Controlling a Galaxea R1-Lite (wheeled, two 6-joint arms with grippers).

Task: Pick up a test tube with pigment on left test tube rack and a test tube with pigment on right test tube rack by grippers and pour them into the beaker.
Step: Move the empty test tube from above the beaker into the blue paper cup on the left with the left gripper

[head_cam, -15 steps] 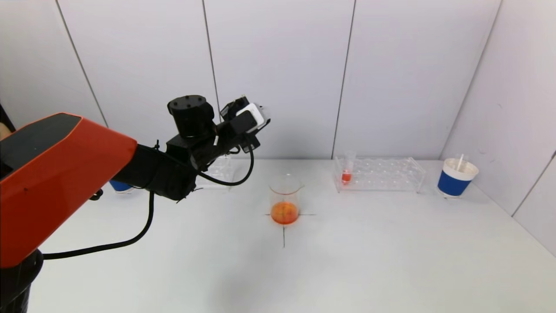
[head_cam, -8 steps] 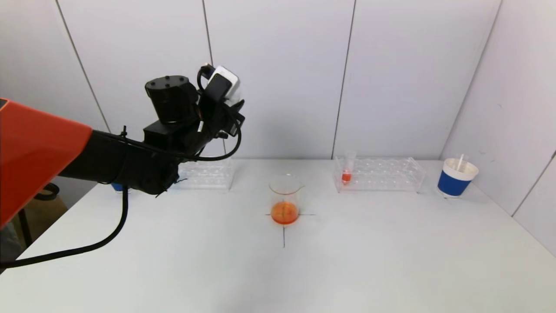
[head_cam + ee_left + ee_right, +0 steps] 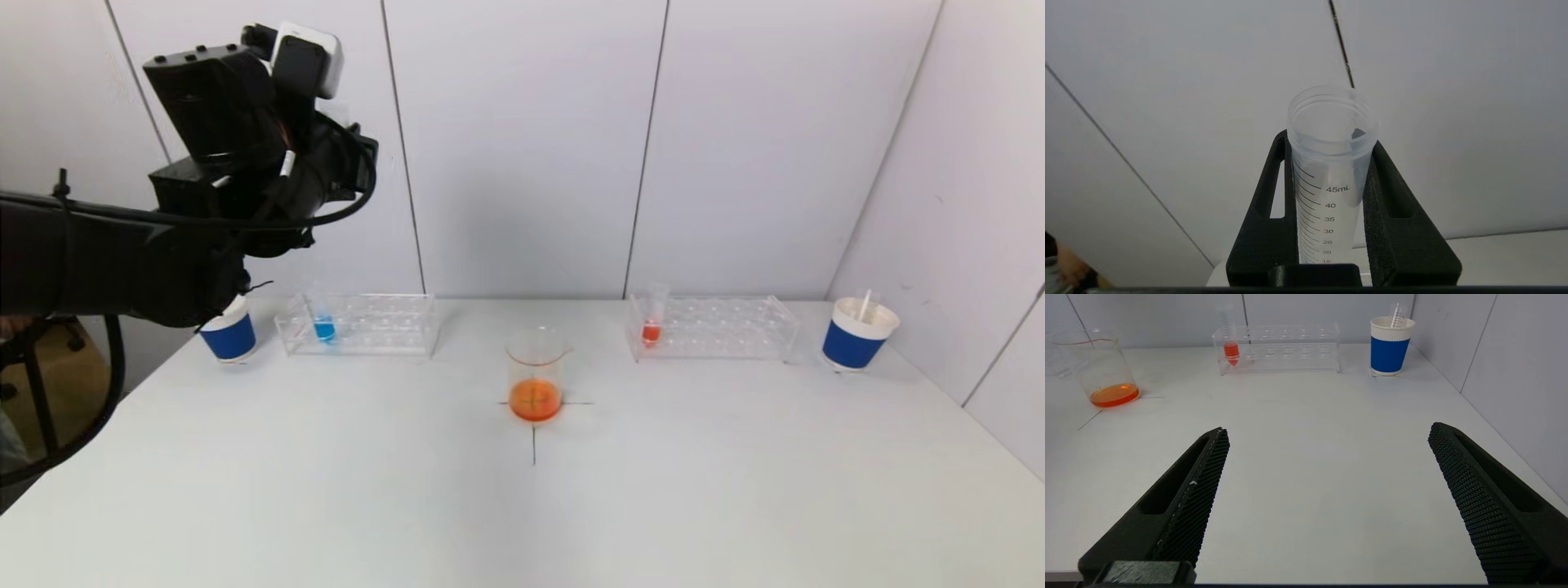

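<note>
My left gripper [image 3: 1331, 141] is shut on a clear graduated test tube [image 3: 1331, 175], held upright; no pigment shows above its 15 mL mark and its lower part is hidden. In the head view the left arm's wrist [image 3: 245, 122] is raised high at the far left, above the left rack [image 3: 384, 325], which holds a tube with blue pigment [image 3: 324, 327]. The beaker [image 3: 535, 376] at the table's middle holds orange liquid. The right rack [image 3: 718, 328] holds a tube with red pigment [image 3: 651, 328]. My right gripper [image 3: 1329, 430] is open and empty, low over the table's near right part.
A blue-and-white paper cup [image 3: 229, 335] stands left of the left rack. Another [image 3: 857, 333] stands right of the right rack with a tube in it. A black cross [image 3: 534, 425] marks the beaker's spot. Walls close the back and right.
My left arm has swung up and to the left, away from the beaker, with the tube in its grip. This uncovers the left rack and its blue tube.
</note>
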